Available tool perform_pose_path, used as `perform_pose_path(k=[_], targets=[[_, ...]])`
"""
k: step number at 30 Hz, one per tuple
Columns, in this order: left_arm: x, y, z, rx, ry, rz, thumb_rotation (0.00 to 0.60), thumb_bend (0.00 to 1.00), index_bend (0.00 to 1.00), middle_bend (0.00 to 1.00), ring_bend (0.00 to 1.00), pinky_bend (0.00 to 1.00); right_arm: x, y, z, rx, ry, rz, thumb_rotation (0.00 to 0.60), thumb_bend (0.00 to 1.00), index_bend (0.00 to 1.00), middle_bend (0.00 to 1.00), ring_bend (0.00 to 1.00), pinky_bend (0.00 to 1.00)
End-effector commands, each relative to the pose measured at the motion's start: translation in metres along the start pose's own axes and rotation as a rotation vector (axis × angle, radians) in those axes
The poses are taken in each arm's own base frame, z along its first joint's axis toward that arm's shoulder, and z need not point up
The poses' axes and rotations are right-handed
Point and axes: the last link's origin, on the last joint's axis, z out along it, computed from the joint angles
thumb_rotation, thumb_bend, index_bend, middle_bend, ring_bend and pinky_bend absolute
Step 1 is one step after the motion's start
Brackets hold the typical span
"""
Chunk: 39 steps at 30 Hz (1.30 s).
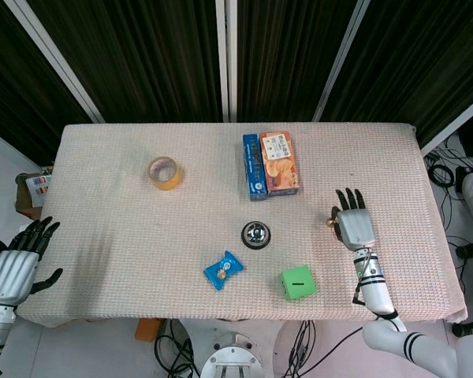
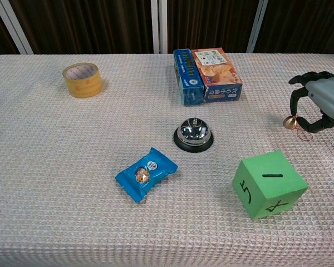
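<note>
The right robot hand (image 2: 322, 105) is hovering low over the right side of the counter (image 1: 102, 205), palm down, with only its thumb and index finger at a small gold bell (image 2: 290, 122) that is sitting on the cloth. Those two fingertips are arching beside and over the bell; whether they are actually pinching it cannot be told, though a thin reddish loop trailing from the bell is lying just under the hand. That thumb-and-finger reach suits a tiny thing lying flat on a woven cloth, since only the fingertips can get at it.

The left robot hand (image 1: 17, 264) is hanging off the near left edge of the counter with its fingers spread and nothing in them, well apart from everything.

The other things are lying spaced out, all but two boxes that touch: a green cube (image 2: 269, 185) near the front, just left of the right robot hand; a silver call bell (image 2: 193, 134) at the centre; a blue snack packet (image 2: 146, 173) to its near left; a biscuit box (image 2: 207, 75) and a blue box lying side by side farther back; and a roll of yellow tape (image 2: 83, 79) at the far left.
</note>
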Motion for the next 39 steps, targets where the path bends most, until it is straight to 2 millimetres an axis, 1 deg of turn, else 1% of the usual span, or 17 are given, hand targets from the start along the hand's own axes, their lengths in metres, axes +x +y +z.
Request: perform_pose_path(k=[1, 16, 30, 34, 35, 37, 38, 39], targets=[[0.000, 0.000, 0.000, 0.000, -0.001, 0.001, 0.600, 0.25, 0.08, 0.04, 0.02, 0.18, 0.000, 0.000, 0.000, 0.001, 0.003, -0.005, 0.600, 0.36, 0.51, 0.10, 0.00, 0.00], [0.000, -0.002, 0.002, 0.002, -0.008, 0.003, 0.600, 0.25, 0.08, 0.04, 0.02, 0.18, -0.003, -0.001, 0.003, -0.009, 0.017, -0.017, 0.600, 0.36, 0.55, 0.12, 0.00, 0.00], [-0.001, -0.002, 0.001, 0.001, -0.011, 0.000, 0.600, 0.25, 0.08, 0.04, 0.02, 0.18, 0.002, 0.000, 0.002, -0.013, 0.055, 0.002, 0.600, 0.37, 0.66, 0.15, 0.00, 0.00], [-0.001, -0.001, 0.001, -0.001, -0.009, 0.002, 0.600, 0.25, 0.08, 0.04, 0.02, 0.18, 0.015, -0.003, -0.001, 0.007, 0.094, 0.056, 0.600, 0.37, 0.69, 0.16, 0.00, 0.00], [-0.001, 0.000, 0.001, -0.002, -0.009, 0.002, 0.600, 0.25, 0.08, 0.04, 0.02, 0.18, 0.019, -0.005, -0.003, 0.009, 0.088, 0.133, 0.600, 0.37, 0.70, 0.17, 0.00, 0.00], [-0.001, 0.000, 0.001, -0.003, -0.009, 0.003, 0.600, 0.25, 0.08, 0.04, 0.02, 0.18, 0.024, -0.010, -0.006, -0.015, 0.015, 0.358, 0.600, 0.38, 0.71, 0.17, 0.00, 0.00], [-0.002, 0.001, 0.001, -0.004, -0.010, 0.002, 0.600, 0.25, 0.08, 0.04, 0.02, 0.18, 0.033, -0.007, -0.005, -0.024, 0.013, 0.412, 0.600, 0.40, 0.72, 0.18, 0.00, 0.00], [-0.002, 0.001, 0.001, -0.005, -0.011, 0.002, 0.600, 0.25, 0.08, 0.04, 0.02, 0.18, 0.043, 0.000, -0.003, -0.012, 0.076, 0.307, 0.600, 0.43, 0.73, 0.18, 0.00, 0.00]])
